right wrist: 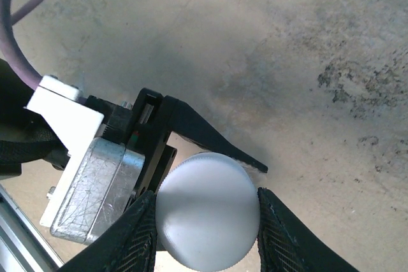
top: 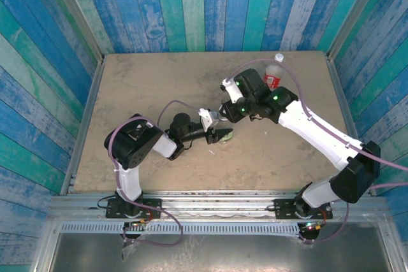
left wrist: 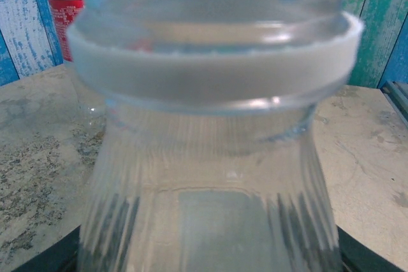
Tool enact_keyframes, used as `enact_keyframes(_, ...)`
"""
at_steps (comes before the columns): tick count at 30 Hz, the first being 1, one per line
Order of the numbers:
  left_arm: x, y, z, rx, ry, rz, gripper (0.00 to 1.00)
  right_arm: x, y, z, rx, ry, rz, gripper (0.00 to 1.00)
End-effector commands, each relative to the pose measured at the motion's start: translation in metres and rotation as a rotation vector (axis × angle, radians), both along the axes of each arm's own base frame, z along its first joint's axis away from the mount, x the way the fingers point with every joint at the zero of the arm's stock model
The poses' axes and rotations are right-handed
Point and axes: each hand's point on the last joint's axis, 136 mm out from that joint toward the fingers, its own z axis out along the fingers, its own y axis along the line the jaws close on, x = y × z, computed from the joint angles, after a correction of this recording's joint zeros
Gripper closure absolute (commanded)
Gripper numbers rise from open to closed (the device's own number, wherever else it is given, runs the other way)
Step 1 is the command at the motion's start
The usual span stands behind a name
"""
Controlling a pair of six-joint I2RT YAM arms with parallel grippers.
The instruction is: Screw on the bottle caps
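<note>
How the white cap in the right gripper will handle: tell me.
The white cap looks stiff: it sits undented in the right gripper. Probably very light, being small plastic. Released onto the table, it might roll on its round rim.

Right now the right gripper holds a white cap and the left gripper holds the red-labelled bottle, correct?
No. The left wrist view shows the left gripper holding a clear bottle; the red-labelled bottle stands apart behind it. The rest is right.

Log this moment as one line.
left gripper: shut on clear bottle | right gripper: shut on white cap, close over left gripper | red-label bottle: standing apart, far side
</note>
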Motion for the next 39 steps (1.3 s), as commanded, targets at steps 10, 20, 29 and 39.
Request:
enact_keyframes(10,-0.006,0.001,-0.027,0.064,0.033,-0.017,0.45,-0.009,0.007,-0.009,-0.073,0.056,0.054,0.6)
enact_keyframes(20,-0.005,0.001,-0.029,0.07,0.03,-0.017,0.44,-0.018,0.005,-0.009,-0.091,0.06,0.075,0.56)
enact_keyframes(29,-0.007,0.001,-0.031,0.081,0.032,-0.022,0.43,-0.017,0.007,-0.007,-0.089,0.053,0.074,0.54)
enact_keyframes(39,-0.007,0.0,-0.031,0.085,0.031,-0.028,0.43,-0.016,0.007,0.002,-0.071,0.027,0.071,0.42)
